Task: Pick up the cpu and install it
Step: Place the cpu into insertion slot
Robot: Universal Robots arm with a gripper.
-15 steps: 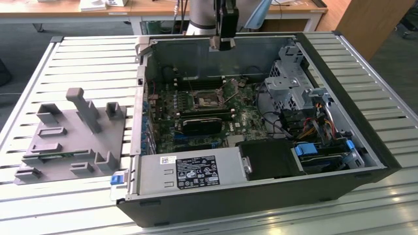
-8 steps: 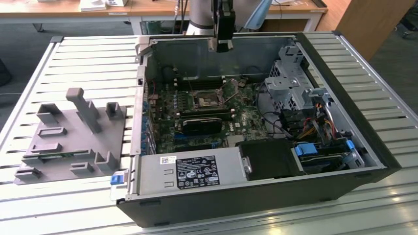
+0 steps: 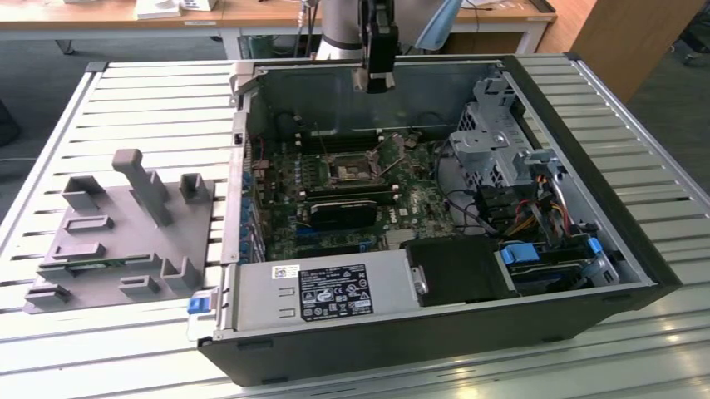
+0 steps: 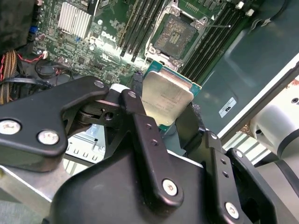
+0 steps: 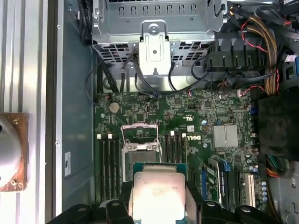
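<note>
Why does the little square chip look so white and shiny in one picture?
In the first wrist view, light glares off the cpu, washing its metal top nearly white; in the second wrist view it looks duller silver; in the exterior view, the slatted table gleams.

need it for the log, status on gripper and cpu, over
Gripper shut on the cpu, above the motherboard. Socket uncovered, empty. Nothing seen between cpu and socket.

The exterior view looks down on the computer case (image 3: pixel 444 328), the arm (image 3: pixel 332 29) at its twelve o'clock. Both wrist views peer close past the gripper (image 4: pixel 166 103) (image 5: pixel 159 200), sharing the clamped cpu (image 4: pixel 166 93) (image 5: pixel 156 191) and motherboard socket (image 4: pixel 176 36) (image 5: pixel 138 152).
</note>
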